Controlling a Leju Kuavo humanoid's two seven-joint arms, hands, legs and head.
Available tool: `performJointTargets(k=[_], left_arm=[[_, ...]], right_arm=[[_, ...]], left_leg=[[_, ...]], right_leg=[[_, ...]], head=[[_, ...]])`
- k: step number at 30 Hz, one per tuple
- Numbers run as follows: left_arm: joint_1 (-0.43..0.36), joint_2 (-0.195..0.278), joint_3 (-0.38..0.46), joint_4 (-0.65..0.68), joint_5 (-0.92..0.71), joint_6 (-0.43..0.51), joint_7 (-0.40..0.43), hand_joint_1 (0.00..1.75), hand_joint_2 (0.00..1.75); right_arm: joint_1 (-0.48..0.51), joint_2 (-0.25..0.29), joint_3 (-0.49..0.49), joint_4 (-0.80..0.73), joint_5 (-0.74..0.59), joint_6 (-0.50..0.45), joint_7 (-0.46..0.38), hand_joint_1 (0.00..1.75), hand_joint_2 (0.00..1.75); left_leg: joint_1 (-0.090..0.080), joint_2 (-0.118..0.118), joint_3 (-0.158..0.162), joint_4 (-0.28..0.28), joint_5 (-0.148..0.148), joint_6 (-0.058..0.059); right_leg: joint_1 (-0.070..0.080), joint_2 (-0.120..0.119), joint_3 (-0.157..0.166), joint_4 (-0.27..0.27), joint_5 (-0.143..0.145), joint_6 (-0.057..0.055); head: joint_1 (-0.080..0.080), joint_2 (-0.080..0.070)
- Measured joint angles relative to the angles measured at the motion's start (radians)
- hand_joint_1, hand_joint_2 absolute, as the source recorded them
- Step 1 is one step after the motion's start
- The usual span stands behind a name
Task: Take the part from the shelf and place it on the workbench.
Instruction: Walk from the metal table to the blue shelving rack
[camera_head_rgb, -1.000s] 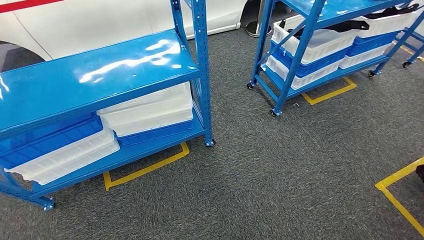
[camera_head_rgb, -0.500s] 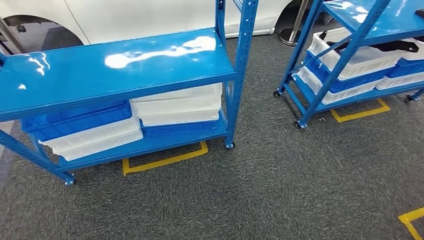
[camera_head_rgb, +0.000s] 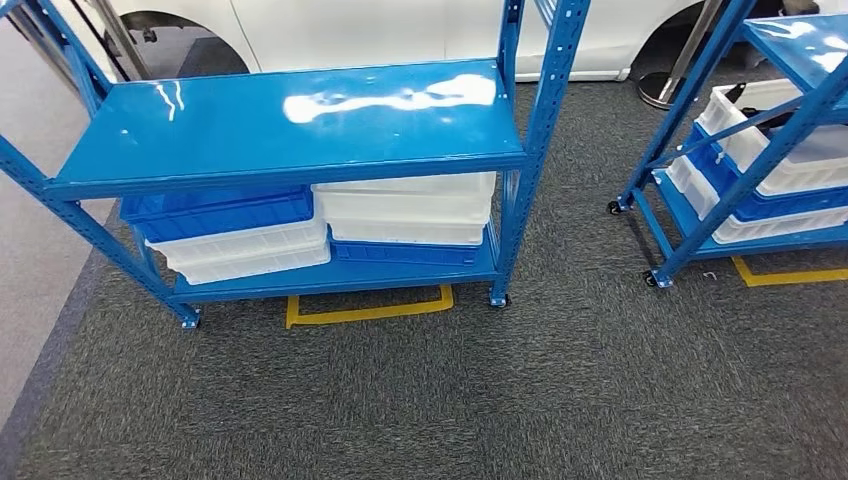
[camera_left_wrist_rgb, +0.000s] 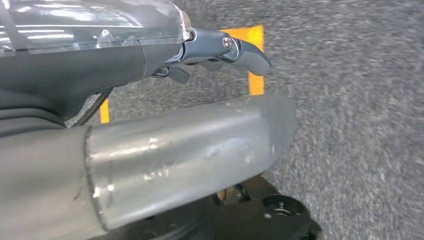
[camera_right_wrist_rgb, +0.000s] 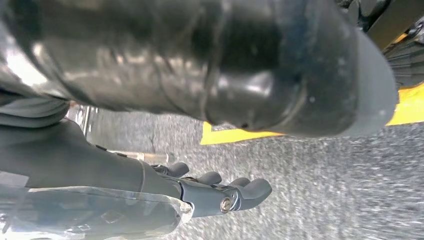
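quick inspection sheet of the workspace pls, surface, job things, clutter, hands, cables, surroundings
surface: grey carpet floor with yellow tape marks; workbench not seen
job's things: blue shelf ahead, its top board bare; white bins and blue bins stacked on its bottom level; the part itself cannot be picked out
clutter: nothing seen
hands: left hand hangs over the carpet, holding nothing; right hand likewise, fingers apart
cables: nothing seen
surroundings: second blue shelf on wheels at the right, loaded with bins; white car behind the shelves

Head looks down; wrists close above carpet (camera_left_wrist_rgb: 360, 100)
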Motion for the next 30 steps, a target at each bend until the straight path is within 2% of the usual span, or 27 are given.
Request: performJointTargets(k=[1,3,4,5,6,8,9,10,12,13,14,15,16,18,19,20,21,24,25,26,28,29,30], left_arm=[[0.002,0.000,0.000,0.000,-0.001,0.000,0.000,0.00,0.00],[0.001,0.000,0.000,0.000,-0.001,0.000,0.000,0.00,0.00],[-0.001,0.000,0.000,0.000,-0.001,0.000,0.000,0.00,0.00],[-0.002,0.001,0.000,0.000,-0.001,0.000,-0.001,0.00,0.00],[-0.003,0.001,0.000,0.000,-0.001,0.000,-0.001,0.00,0.00],[0.001,0.001,0.000,0.000,-0.001,0.000,-0.001,0.00,0.00],[0.002,0.001,0.000,0.000,-0.001,-0.001,-0.001,0.00,0.00],[0.003,0.001,0.000,0.000,-0.001,-0.002,-0.001,0.00,0.00],[-0.001,0.000,0.000,0.000,0.001,-0.007,-0.003,0.00,0.00],[-0.003,0.000,0.000,0.000,0.002,-0.011,-0.005,0.00,0.00],[-0.003,0.000,0.000,0.000,0.004,-0.016,-0.008,0.00,0.00],[-0.002,0.000,0.000,0.000,0.006,-0.020,-0.013,0.00,0.00],[0.001,0.000,0.000,0.000,0.008,-0.024,-0.018,0.00,0.00],[0.004,0.000,0.000,0.000,0.011,-0.027,-0.025,0.00,0.00],[0.004,0.000,0.001,0.000,0.013,-0.028,-0.027,0.00,0.00],[0.004,0.000,0.001,0.000,0.015,-0.029,-0.027,0.00,0.00],[0.003,0.000,0.001,0.000,0.017,-0.029,-0.028,0.00,0.00],[0.001,0.000,0.001,0.000,0.018,-0.030,-0.028,0.00,0.00],[0.000,0.000,0.001,0.000,0.018,-0.030,-0.029,0.00,0.00],[0.000,0.000,0.001,0.000,0.019,-0.030,-0.029,0.00,0.00],[0.000,0.000,0.001,0.000,0.020,-0.031,-0.029,0.00,0.00],[0.002,0.000,0.001,0.000,0.020,-0.031,-0.028,0.00,0.00],[0.005,0.000,0.001,0.000,0.020,-0.032,-0.028,0.00,0.00]], right_arm=[[-0.001,0.000,-0.001,0.000,0.000,0.000,0.000,0.00,0.00],[-0.002,0.000,-0.002,0.000,0.000,0.000,-0.001,0.00,0.00],[-0.002,0.000,-0.003,0.000,0.000,0.001,-0.001,0.00,0.00],[-0.003,0.000,-0.004,0.000,0.000,0.001,-0.001,0.00,0.00],[-0.004,0.000,-0.004,0.000,0.000,0.001,-0.001,0.00,0.00],[-0.009,0.000,-0.004,0.000,0.000,0.001,-0.001,0.00,0.00],[-0.010,0.000,-0.004,0.000,0.001,0.002,-0.002,0.00,0.00],[-0.010,0.000,-0.004,0.000,0.001,0.002,-0.002,0.00,0.00],[-0.006,0.000,-0.004,0.000,0.003,0.002,0.000,0.00,0.00],[-0.005,0.000,-0.004,0.000,0.004,0.001,0.000,0.00,0.00],[-0.004,0.000,-0.005,0.000,0.004,-0.002,-0.001,0.00,0.00],[-0.003,0.000,-0.005,0.000,0.004,-0.006,-0.003,0.00,0.00],[-0.003,-0.001,-0.006,0.000,0.003,-0.011,-0.006,0.00,0.00],[-0.001,-0.001,-0.008,0.000,0.001,-0.018,-0.013,0.00,0.00],[0.000,-0.001,-0.010,0.000,0.000,-0.020,-0.016,0.00,0.00],[0.000,-0.001,-0.011,0.000,0.000,-0.021,-0.019,0.00,0.00],[0.000,-0.001,-0.011,0.000,0.000,-0.021,-0.021,0.00,0.00],[0.001,-0.001,-0.012,0.000,0.000,-0.022,-0.024,0.00,0.00],[0.003,-0.001,-0.012,0.000,0.000,-0.022,-0.025,0.00,0.00],[0.005,-0.001,-0.012,0.000,0.000,-0.022,-0.025,0.00,0.00],[0.010,-0.001,-0.013,0.000,0.000,-0.022,-0.025,0.00,0.00],[0.010,-0.001,-0.013,0.000,0.000,-0.021,-0.025,0.00,0.00],[0.010,-0.001,-0.013,-0.001,0.001,-0.021,-0.025,0.00,0.00]], left_leg=[[0.000,0.005,0.022,-0.041,0.028,0.002],[-0.007,0.042,0.096,-0.183,0.091,0.013],[-0.012,0.060,0.125,-0.239,0.109,0.020],[-0.017,0.072,0.140,-0.270,0.116,0.025],[-0.021,0.072,0.141,-0.278,0.113,0.029],[-0.020,0.051,0.143,-0.288,0.120,0.039],[-0.017,0.041,0.148,-0.295,0.125,0.046],[-0.013,0.030,0.152,-0.303,0.130,0.052],[-0.010,0.011,0.155,-0.308,0.133,0.061],[-0.011,0.001,0.155,-0.308,0.131,0.065],[-0.011,-0.009,0.156,-0.307,0.125,0.067],[-0.011,-0.018,0.160,-0.306,0.118,0.068],[-0.011,-0.026,0.167,-0.304,0.111,0.066],[-0.010,-0.036,0.183,-0.298,0.094,0.058],[-0.011,-0.038,0.188,-0.293,0.083,0.051],[-0.013,-0.040,0.191,-0.289,0.073,0.045],[-0.014,-0.041,0.193,-0.288,0.064,0.039],[-0.011,-0.036,0.203,-0.280,0.049,0.023],[-0.009,-0.028,0.193,-0.252,0.040,0.018],[-0.008,-0.018,0.166,-0.200,0.027,0.014],[-0.006,-0.004,0.066,-0.055,0.000,0.008],[-0.005,-0.002,0.012,0.003,0.003,0.008],[-0.005,-0.001,-0.028,0.027,0.025,0.009]], right_leg=[[0.001,-0.012,0.003,0.000,-0.002,0.001],[0.004,-0.033,0.010,0.000,-0.008,0.006],[0.005,-0.043,0.014,0.000,-0.011,0.010],[0.006,-0.053,0.016,0.001,-0.013,0.014],[0.007,-0.062,0.018,0.000,-0.014,0.019],[0.004,-0.071,0.025,-0.001,-0.018,0.029],[0.003,-0.056,0.025,0.008,-0.027,0.034],[0.002,-0.031,0.014,0.035,-0.047,0.037],[-0.002,0.025,-0.039,0.145,-0.105,0.042],[-0.003,0.037,-0.076,0.212,-0.130,0.043],[-0.004,0.043,-0.106,0.260,-0.136,0.045],[-0.005,0.045,-0.122,0.278,-0.122,0.047],[-0.006,0.046,-0.119,0.254,-0.088,0.049],[-0.011,0.050,-0.073,0.135,-0.009,0.051],[-0.011,0.055,-0.049,0.079,0.008,0.049],[-0.011,0.059,-0.033,0.044,0.011,0.045],[-0.009,0.062,-0.026,0.030,0.002,0.040],[-0.007,0.061,-0.008,0.019,-0.015,0.018],[-0.008,0.057,0.006,0.013,-0.022,0.012],[-0.008,0.053,0.023,0.006,-0.029,0.006],[-0.004,0.045,0.058,-0.004,-0.052,0.000],[-0.002,0.044,0.077,-0.008,-0.065,0.000],[0.000,0.044,0.098,-0.012,-0.080,0.000]], head=[[0.000,0.000],[0.000,0.000],[0.000,0.000],[0.000,0.000],[0.000,0.000],[0.000,0.000],[0.000,0.000],[0.001,0.000],[0.002,0.000],[0.002,0.000],[0.002,0.000],[0.002,0.000],[0.002,0.000],[0.002,0.000],[0.002,0.000],[0.002,0.000],[0.001,0.000],[0.001,0.000],[0.000,0.000],[0.000,0.000],[0.000,0.000],[0.000,0.000],[0.000,0.000]])
